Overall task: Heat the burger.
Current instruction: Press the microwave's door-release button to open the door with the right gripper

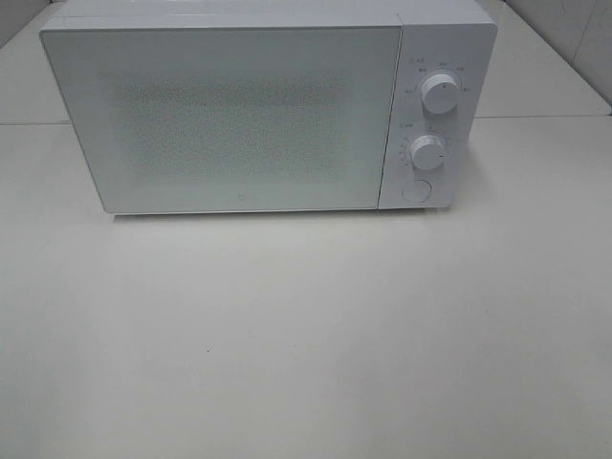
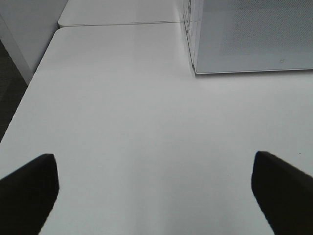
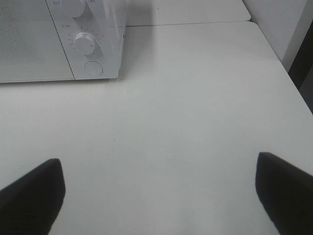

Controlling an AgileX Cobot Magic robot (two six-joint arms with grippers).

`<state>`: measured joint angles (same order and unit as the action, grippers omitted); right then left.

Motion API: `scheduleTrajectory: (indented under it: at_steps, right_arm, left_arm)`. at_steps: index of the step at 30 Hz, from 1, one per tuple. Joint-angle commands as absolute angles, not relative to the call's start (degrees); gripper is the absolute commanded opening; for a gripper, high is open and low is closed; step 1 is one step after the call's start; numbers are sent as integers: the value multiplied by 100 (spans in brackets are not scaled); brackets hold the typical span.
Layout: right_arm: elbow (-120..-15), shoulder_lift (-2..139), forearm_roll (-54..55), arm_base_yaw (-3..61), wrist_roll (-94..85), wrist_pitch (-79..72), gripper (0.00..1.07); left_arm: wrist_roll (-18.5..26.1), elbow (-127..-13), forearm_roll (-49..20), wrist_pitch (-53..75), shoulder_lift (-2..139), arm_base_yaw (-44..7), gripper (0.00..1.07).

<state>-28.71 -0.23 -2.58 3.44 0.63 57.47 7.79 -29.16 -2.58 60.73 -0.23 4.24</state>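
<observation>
The burger is out of view in every frame. A white microwave [image 1: 239, 115] stands at the back of the white table [image 1: 306, 335] with its door shut; it also shows in the left wrist view [image 2: 249, 39] and the right wrist view [image 3: 44, 44]. Two round knobs [image 1: 438, 94] [image 1: 427, 152] and a round button [image 1: 417, 190] sit on its right panel. My left gripper [image 2: 156, 191] is open and empty above bare table left of the microwave. My right gripper [image 3: 159, 193] is open and empty above bare table right of the microwave. Neither gripper shows in the exterior high view.
The table's left edge [image 2: 24, 98] and right edge [image 3: 283, 68] drop off to a dark floor. A seam joins a second table top behind [image 2: 122, 22]. A white wall panel [image 3: 298, 34] stands at the right.
</observation>
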Motion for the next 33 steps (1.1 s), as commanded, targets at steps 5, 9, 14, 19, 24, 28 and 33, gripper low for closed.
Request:
scheduleTrajectory:
  at_steps: [5, 9, 14, 19, 24, 28, 33]
  right_arm:
    - [-2871, -195, -304, 327, 0, 5724, 99]
    - [-2871, -195, -315, 327, 0, 5718, 96]
    - [-2871, -195, -315, 327, 0, 5718, 86]
    - [-2871, -195, -315, 327, 0, 5718, 73]
    - [-2871, -195, -327, 327, 0, 5718, 52]
    - [-2934, -195, -407, 327, 0, 5615, 45]
    - [-3083, 138, -567, 327, -74, 4607, 31]
  left_arm:
    - [745, -2899, -281, 5999, -126, 447, 105]
    - [745, -2899, -281, 5999, -126, 447, 105]
    - [745, -2899, -281, 5999, -126, 447, 105]
    - [745, -2899, -281, 5999, -126, 447, 105]
    - [745, -2899, -281, 5999, -126, 447, 105]
    - [745, -2899, -281, 5999, -126, 447, 105]
    - [745, -2899, -281, 5999, -126, 447, 105]
